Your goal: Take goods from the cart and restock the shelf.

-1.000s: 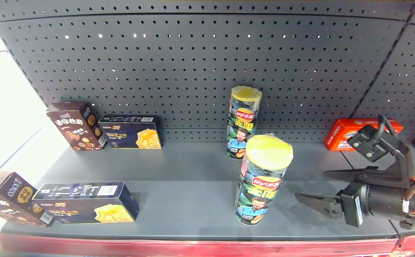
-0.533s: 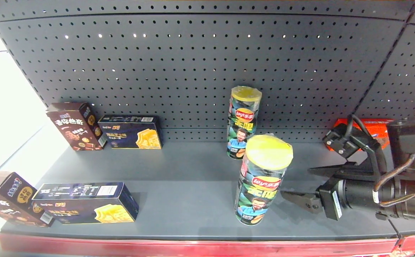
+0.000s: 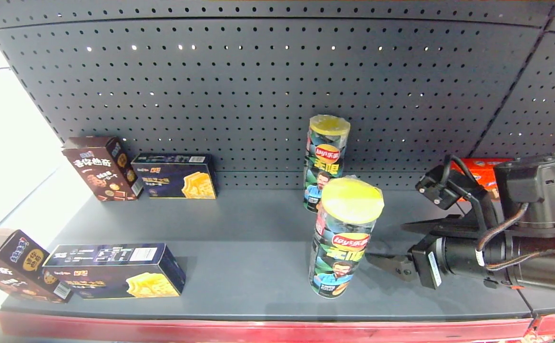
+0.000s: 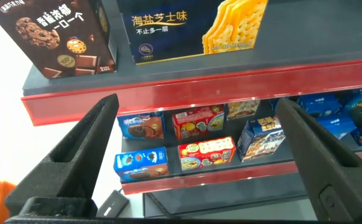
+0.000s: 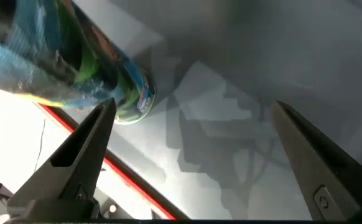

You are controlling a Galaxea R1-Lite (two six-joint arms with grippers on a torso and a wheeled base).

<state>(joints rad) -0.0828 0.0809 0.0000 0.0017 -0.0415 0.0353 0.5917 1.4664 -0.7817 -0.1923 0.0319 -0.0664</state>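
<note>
Two chip cans with yellow lids stand on the grey shelf (image 3: 239,267): one at the back (image 3: 326,162), one near the front (image 3: 344,238). My right gripper (image 3: 385,242) slants downward just right of the front can, open, its nearer fingertip at the can's side. In the right wrist view the front can (image 5: 75,62) is beside one finger of the right gripper (image 5: 193,106), not between the two. My left gripper (image 4: 196,102) is open and holds nothing, below the shelf's red front edge (image 4: 231,81).
A brown cookie box (image 3: 101,167) and a navy cracker box (image 3: 176,176) stand at the back left; a similar pair (image 3: 115,270) sits front left. An orange box (image 3: 477,174) is half hidden behind my right arm. Lower shelves (image 4: 199,149) hold small boxes.
My right gripper has moved left along the shelf toward the front can. The front can has shifted slightly left.
</note>
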